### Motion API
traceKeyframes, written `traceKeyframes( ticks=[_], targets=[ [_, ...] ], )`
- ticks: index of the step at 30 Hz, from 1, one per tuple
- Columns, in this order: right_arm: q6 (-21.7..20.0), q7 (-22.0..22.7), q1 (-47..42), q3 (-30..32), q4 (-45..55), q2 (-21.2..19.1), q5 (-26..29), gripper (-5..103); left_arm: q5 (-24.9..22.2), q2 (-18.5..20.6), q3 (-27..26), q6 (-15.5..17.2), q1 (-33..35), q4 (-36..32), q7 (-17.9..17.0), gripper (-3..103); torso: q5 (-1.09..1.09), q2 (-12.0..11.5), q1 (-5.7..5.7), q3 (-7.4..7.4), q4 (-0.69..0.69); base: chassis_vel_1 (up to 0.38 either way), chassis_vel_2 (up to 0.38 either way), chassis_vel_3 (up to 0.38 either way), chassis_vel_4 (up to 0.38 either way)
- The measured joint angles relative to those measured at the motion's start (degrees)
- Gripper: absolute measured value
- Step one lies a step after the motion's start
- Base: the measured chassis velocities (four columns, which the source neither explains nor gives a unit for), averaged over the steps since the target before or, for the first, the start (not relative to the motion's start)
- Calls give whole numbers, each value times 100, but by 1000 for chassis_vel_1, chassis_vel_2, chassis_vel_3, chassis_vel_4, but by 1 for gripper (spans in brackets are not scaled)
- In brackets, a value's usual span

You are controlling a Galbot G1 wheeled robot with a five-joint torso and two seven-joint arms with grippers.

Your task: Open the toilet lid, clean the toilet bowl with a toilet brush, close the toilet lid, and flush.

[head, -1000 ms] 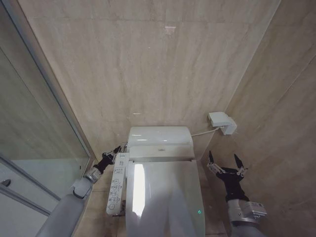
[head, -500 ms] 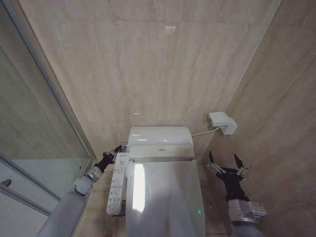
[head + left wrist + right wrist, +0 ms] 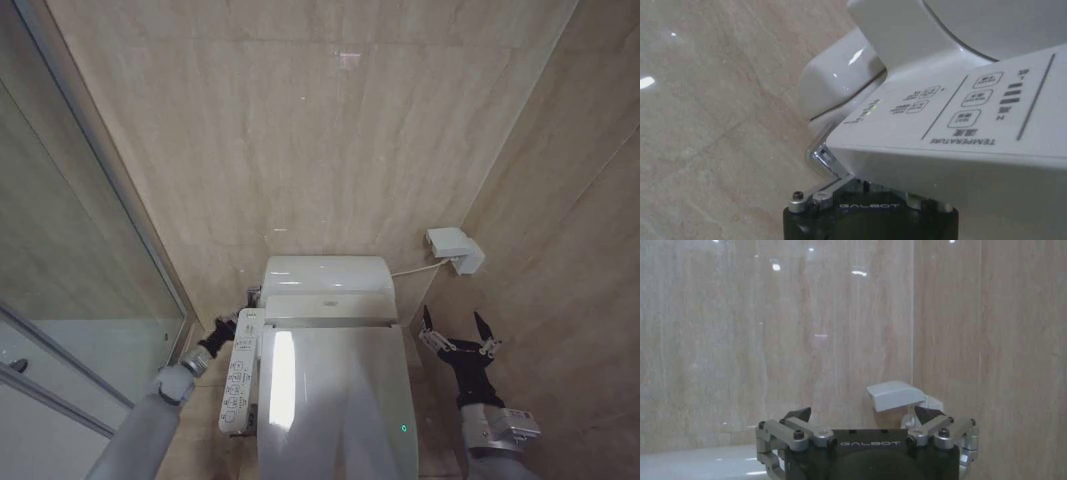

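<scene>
While the large white glossy plastic toilet lid [image 3: 335, 400] lies shut over the white ceramic toilet bowl [image 3: 840, 75], its long axis running from the tiled back wall toward the robot, the left hand [image 3: 222, 332] sits low at the toilet's left flank, tucked against the far end of the long white button panel [image 3: 238, 372] with its rows of small keys. From the left wrist view the panel's underside hangs right over that hand, and its fingers are shut. Across the toilet, the right hand [image 3: 458, 340] hovers beside the lid's right edge, near the white wall box [image 3: 453, 248], its 2 fingers spread wide and holding nothing. Judging by position, the left arm is the nearer one to anything on the panel side, and the lid lies to its right.
</scene>
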Motion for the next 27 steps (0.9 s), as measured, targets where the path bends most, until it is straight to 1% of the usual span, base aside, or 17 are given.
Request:
traceKeyframes(
  ticks=[1,3,4,5,6,9,14,27],
  targets=[
    [0,0,0,1,0,0,0,100,4,-2,-2,1,0,0,-1,0,5,0,-1,0,0,-48,-57,0,-26],
    [0,-1,0,0,1,-1,0,100,8,-12,0,-1,-28,35,-13,0,-9,0,-1,-1,1,0,0,0,0],
    [0,0,1,0,0,0,0,100,12,-12,1,-3,-42,50,-10,0,-3,0,-1,-1,0,0,0,0,0],
    [0,0,1,0,0,0,0,100,12,-12,1,-3,-42,50,-10,0,-3,0,-1,-1,0,0,0,0,0],
    [0,0,1,0,1,0,0,100,16,-7,1,-9,-74,82,-9,0,-1,0,-1,-1,3,0,0,0,0],
    [0,0,1,0,0,0,0,100,18,-4,2,-20,-121,129,-7,0,-4,1,-2,-1,3,0,0,0,0],
    [0,0,0,0,0,0,0,100,19,-26,16,-30,-202,207,-6,0,-1,2,-3,-2,7,0,0,0,0],
    [0,0,0,0,0,0,0,100,43,-65,10,-30,-235,262,-2,0,0,3,-3,-3,3,0,0,0,0]
  ],
)
